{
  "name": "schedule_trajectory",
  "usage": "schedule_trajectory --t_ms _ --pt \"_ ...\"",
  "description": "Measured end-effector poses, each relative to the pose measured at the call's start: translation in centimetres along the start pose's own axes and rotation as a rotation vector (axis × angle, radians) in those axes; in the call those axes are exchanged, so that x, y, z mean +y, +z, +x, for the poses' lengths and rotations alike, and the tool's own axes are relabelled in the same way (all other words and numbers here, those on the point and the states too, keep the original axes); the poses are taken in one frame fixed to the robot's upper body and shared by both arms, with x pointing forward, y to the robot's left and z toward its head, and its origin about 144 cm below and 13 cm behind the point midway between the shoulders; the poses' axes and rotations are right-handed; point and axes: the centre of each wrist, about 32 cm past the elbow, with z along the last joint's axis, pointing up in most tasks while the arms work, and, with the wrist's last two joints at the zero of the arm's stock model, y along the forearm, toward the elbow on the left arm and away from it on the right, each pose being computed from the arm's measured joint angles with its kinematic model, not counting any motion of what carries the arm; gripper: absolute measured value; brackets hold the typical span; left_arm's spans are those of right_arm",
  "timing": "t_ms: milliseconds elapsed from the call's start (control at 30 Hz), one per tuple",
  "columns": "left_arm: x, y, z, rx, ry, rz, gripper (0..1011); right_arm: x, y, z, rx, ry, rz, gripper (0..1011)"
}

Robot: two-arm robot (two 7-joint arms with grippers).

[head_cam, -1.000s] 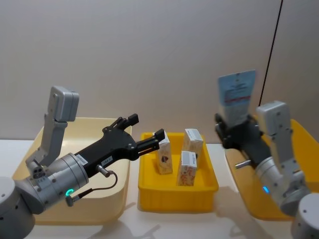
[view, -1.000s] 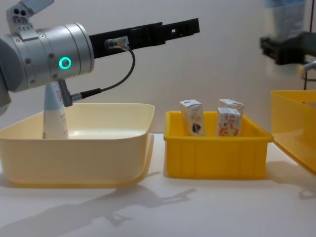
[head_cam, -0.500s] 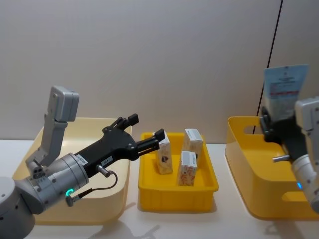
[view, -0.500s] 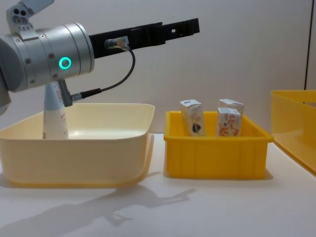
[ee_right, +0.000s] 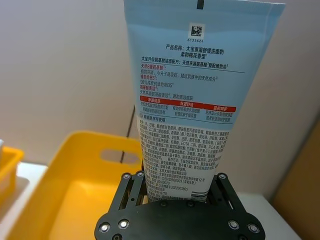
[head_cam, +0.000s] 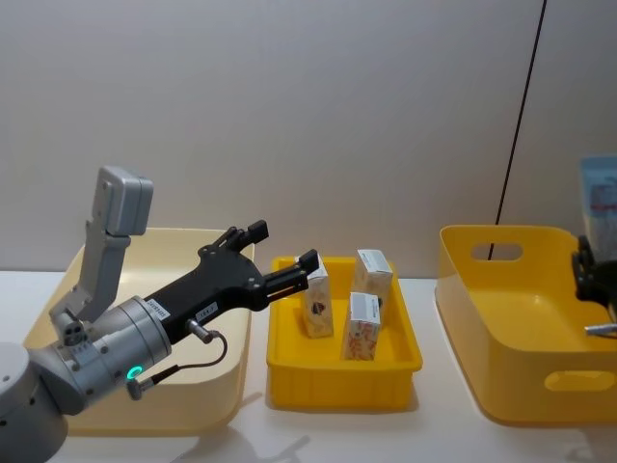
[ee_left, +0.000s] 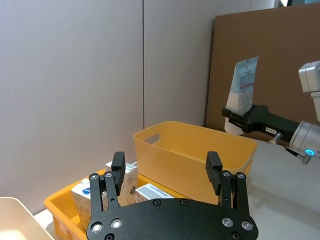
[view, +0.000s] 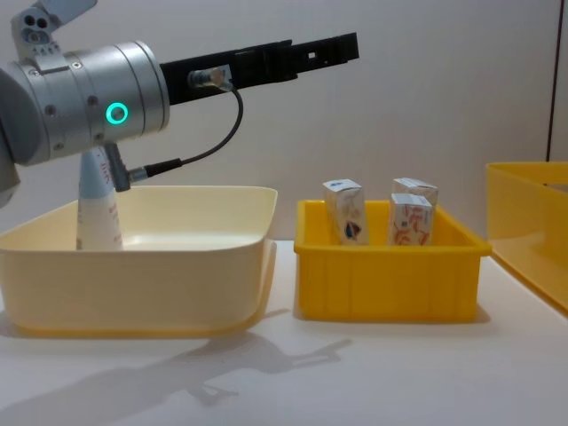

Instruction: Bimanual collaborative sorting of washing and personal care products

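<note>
My right gripper [ee_right: 177, 192] is shut on the lower end of a pale-blue tube [ee_right: 200, 100] and holds it upright, crimped end up. In the head view the tube [head_cam: 600, 198] and right gripper [head_cam: 588, 275] are at the far right edge, by the large yellow bin [head_cam: 511, 328]. My left gripper [head_cam: 283, 245] hangs open and holds nothing, between the cream tub [head_cam: 193, 395] and the small yellow bin [head_cam: 337, 381]. Three white cartons [head_cam: 318, 301] [head_cam: 373, 273] [head_cam: 362, 326] stand in that small bin. Another pale-blue tube [view: 98, 209] stands in the cream tub [view: 133, 275].
The three containers stand in a row on the white table, close to a plain wall. The large yellow bin [ee_left: 192, 150] has handle cut-outs in its walls. Bare table [view: 355, 373] lies in front of the containers.
My right gripper has carried the tube to the right, from beside the small bin, across the large yellow bin, to the head view's right edge. The left arm has stayed still.
</note>
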Motion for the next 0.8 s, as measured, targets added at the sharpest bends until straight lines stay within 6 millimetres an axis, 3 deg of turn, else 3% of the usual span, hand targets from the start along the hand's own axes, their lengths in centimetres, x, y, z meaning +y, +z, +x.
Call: schedule_trajectory --t_ms 533,800 --pt "0.0 0.0 0.0 0.0 0.0 0.0 1000 -1.1 -1.2 -0.1 0.026 -0.027 -0.147 481" --pt "0.0 0.0 0.0 0.0 0.0 0.0 1000 -1.3 -1.5 -0.2 0.032 -0.028 -0.177 734"
